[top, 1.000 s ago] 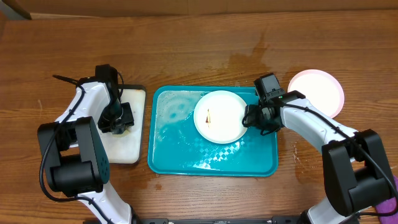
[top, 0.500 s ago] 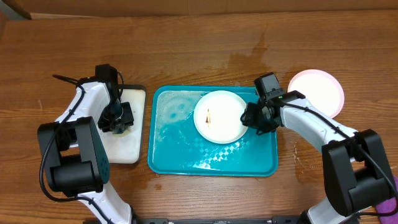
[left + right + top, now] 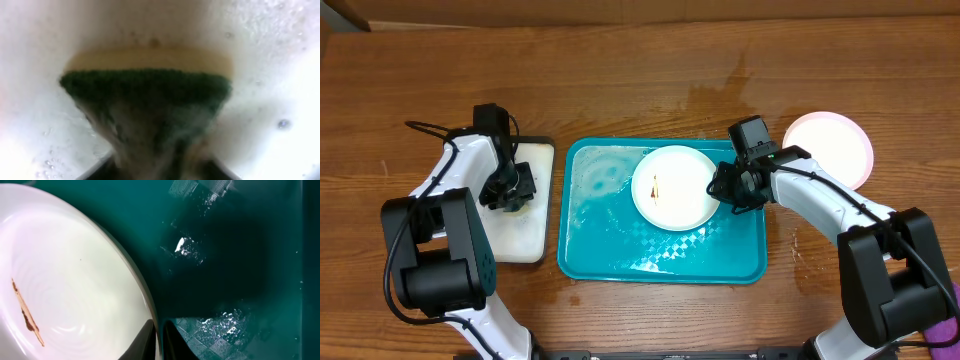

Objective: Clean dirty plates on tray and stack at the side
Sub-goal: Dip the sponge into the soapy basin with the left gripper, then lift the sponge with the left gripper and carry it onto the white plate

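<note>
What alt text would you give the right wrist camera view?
A white plate with a thin brown smear lies on a wet teal tray, seen close up. At the bottom edge, two dark fingers pinch the plate's rim.

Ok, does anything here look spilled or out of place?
Yes. A dark wet patch stains the wooden table just beyond the teal tray's far right corner, so water has spilled outside it. Foamy water pools in the tray's left half, and the white plate carries a brown smear.
</note>
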